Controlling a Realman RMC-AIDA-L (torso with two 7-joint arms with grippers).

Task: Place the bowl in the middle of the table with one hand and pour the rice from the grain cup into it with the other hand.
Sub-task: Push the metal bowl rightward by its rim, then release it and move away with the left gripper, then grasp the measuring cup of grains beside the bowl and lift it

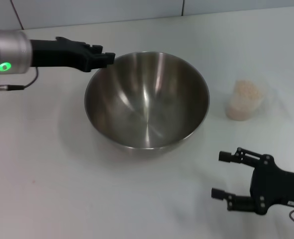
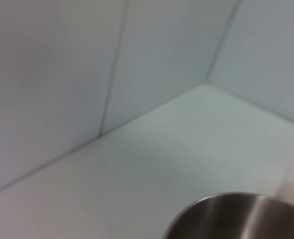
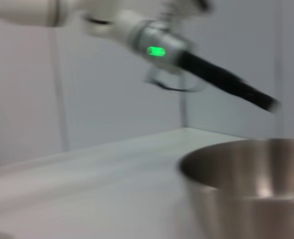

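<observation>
The steel bowl (image 1: 147, 99) stands upright on the white table (image 1: 47, 174), near its middle. It also shows in the left wrist view (image 2: 236, 219) and the right wrist view (image 3: 246, 174). My left gripper (image 1: 107, 59) is at the bowl's far-left rim; in the right wrist view the left gripper (image 3: 268, 102) sits a little above the rim. The clear grain cup (image 1: 244, 99) stands upright to the right of the bowl, with the rice (image 1: 246, 90) inside. My right gripper (image 1: 221, 175) is open and empty, low over the table in front of the cup.
A tiled wall (image 2: 62, 74) rises behind the table's far edge. Bare table lies left of and in front of the bowl.
</observation>
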